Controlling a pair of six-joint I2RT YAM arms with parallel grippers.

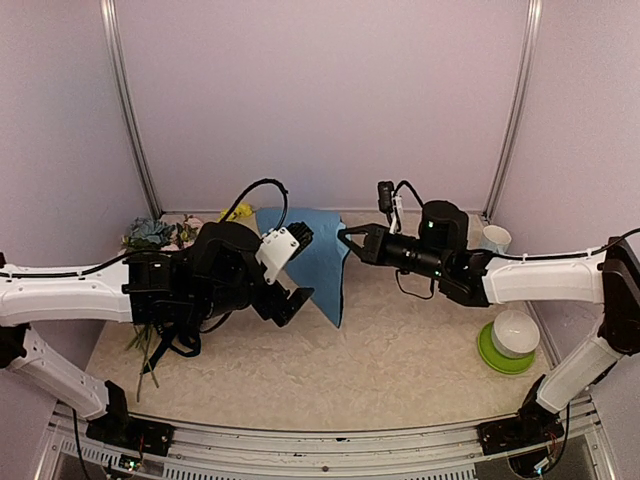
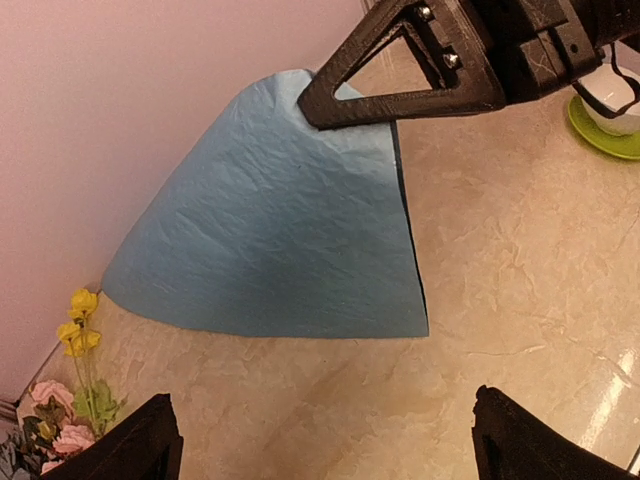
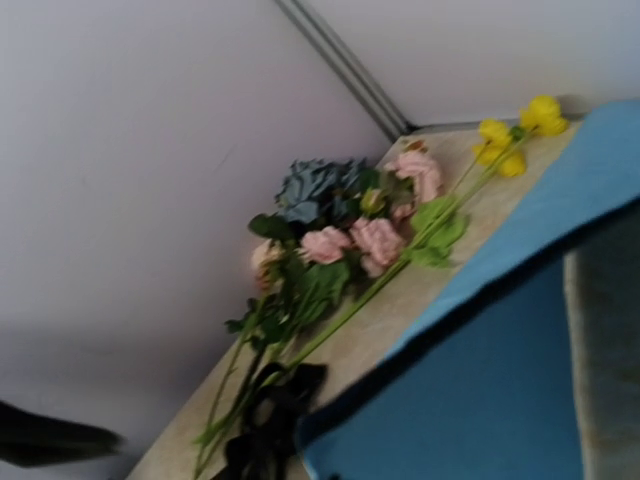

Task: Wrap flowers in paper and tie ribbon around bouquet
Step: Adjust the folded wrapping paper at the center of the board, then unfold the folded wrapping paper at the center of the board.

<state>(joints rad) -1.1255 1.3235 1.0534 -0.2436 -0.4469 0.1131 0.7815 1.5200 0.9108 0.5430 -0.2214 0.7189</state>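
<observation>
Closed right tool (image 1: 349, 238) pinches the paper's (image 1: 315, 255) lifted corner; open left tool (image 2: 330, 435) faces it.

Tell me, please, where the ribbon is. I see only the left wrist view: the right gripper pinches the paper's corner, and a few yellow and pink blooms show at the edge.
Observer: The right wrist view shows the ribbon bunched on the table at the stem ends of the flowers.
Operator: Are there only yellow and pink blooms?
Observer: No. A blue-green bloom also lies there, closest to the wall.
Operator: Does my arm cover anything?
Observer: Yes. From above, the left arm crosses over the stems, to the left of the paper.
</observation>
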